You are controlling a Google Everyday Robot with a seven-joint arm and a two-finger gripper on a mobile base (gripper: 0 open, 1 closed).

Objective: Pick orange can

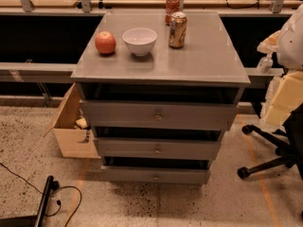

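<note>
The orange can point(177, 30), golden-brown with a silver top rim, stands upright on the grey cabinet top point(199, 60), right of centre. A redder can point(172, 8) stands just behind it near the back edge. My arm shows as a white and cream bulk at the right edge point(289, 41). A pale end piece that seems to be my gripper point(265, 56) hangs off the cabinet's right side, well to the right of the orange can and apart from it.
A white bowl point(140, 40) and a red apple point(105, 42) sit left of the can. The cabinet has three drawers point(157, 116). An open cardboard box point(71, 126) is at its left, an office chair base point(270, 150) at its right, and cables point(52, 193) lie on the floor.
</note>
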